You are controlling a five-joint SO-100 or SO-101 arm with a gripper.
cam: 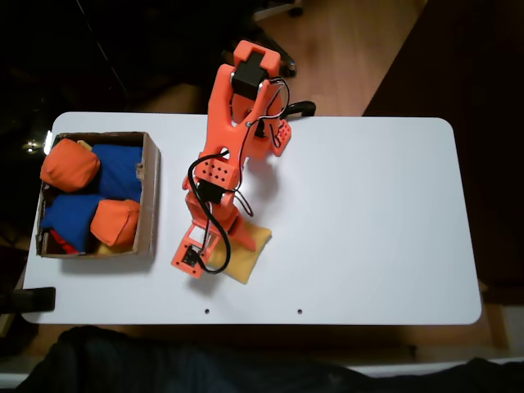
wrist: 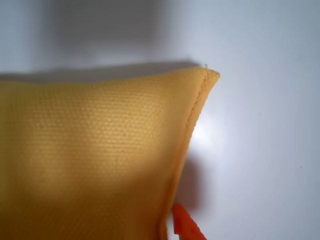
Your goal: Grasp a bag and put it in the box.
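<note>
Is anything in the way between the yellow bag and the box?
Nothing stands on the white table between the yellow bag and the box; only the box's low side wall must be cleared. Inside, orange beanbags and blue beanbags already fill most of the room.

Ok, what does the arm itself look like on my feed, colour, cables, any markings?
The arm is bright orange plastic in blocky printed segments, with black servo blocks set into the joints. Thin black cables loop loosely along it, and one flat plate carries a grid of small holes. In the wrist view an orange pointed tip of the jaws pokes in at the bottom edge. No lettering is readable.
</note>
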